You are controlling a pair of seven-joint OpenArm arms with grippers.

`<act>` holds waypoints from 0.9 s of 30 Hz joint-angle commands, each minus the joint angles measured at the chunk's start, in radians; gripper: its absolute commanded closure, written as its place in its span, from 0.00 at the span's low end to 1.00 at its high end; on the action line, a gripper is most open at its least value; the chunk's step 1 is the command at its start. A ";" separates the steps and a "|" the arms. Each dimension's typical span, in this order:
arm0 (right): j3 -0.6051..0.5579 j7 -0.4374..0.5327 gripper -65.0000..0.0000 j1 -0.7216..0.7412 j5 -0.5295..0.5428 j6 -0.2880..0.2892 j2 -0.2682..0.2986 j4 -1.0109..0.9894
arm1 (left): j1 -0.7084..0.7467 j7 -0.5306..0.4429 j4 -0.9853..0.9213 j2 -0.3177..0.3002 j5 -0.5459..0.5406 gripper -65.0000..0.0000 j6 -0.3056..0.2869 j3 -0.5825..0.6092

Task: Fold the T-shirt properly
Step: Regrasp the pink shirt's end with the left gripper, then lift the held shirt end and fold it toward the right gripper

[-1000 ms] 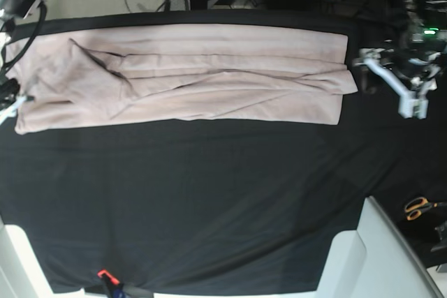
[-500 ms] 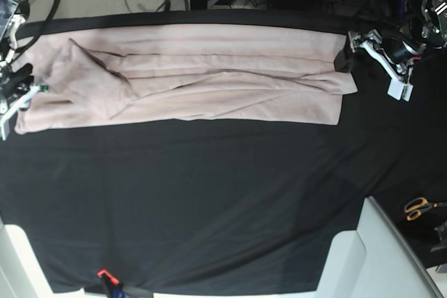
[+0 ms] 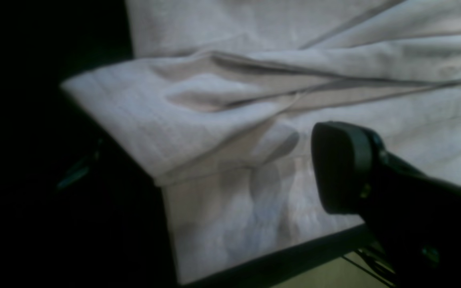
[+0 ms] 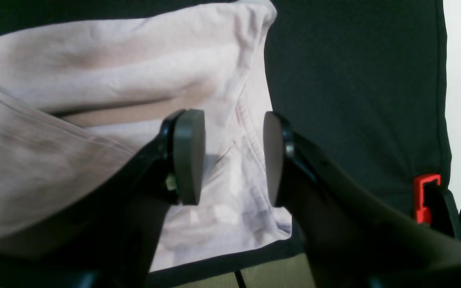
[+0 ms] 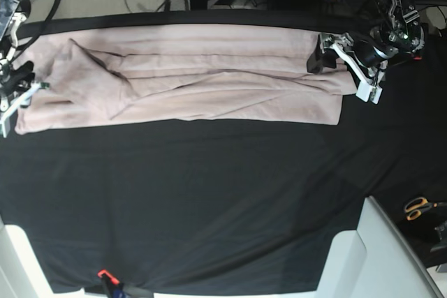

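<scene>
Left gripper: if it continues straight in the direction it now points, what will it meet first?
Most likely the T-shirt. The left gripper is wide open at the shirt's end, and its wrist view shows layered fabric directly ahead. How high it stands above the cloth is unclear.

Left gripper (image 5: 340, 66), jaws now spread wide, has travelled toward 9 o'clock onto the end of the pale pink cotton T-shirt (image 5: 188, 78).
</scene>
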 commanded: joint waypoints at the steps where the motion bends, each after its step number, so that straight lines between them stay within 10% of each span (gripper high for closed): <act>1: 0.003 0.018 0.64 0.012 0.005 -0.006 0.014 0.015 | -0.008 0.030 -0.015 -0.003 0.015 0.04 -0.003 0.012; 6: 0.003 0.018 0.64 0.010 0.005 -0.006 0.017 0.015 | -0.022 0.001 -0.078 -0.003 0.015 0.13 -0.003 0.010; 13: 0.003 0.018 0.64 0.010 0.005 -0.006 0.017 0.013 | -0.020 -0.048 -0.124 0.005 0.020 0.97 -0.003 0.010; 20: 0.003 0.018 0.64 0.010 0.005 -0.006 0.014 -0.002 | 0.047 -0.050 0.091 0.022 0.053 1.00 -0.003 0.023; 27: 0.003 0.018 0.64 0.010 0.005 -0.006 0.014 -0.008 | 0.145 -0.050 0.429 0.048 0.225 1.00 0.183 0.310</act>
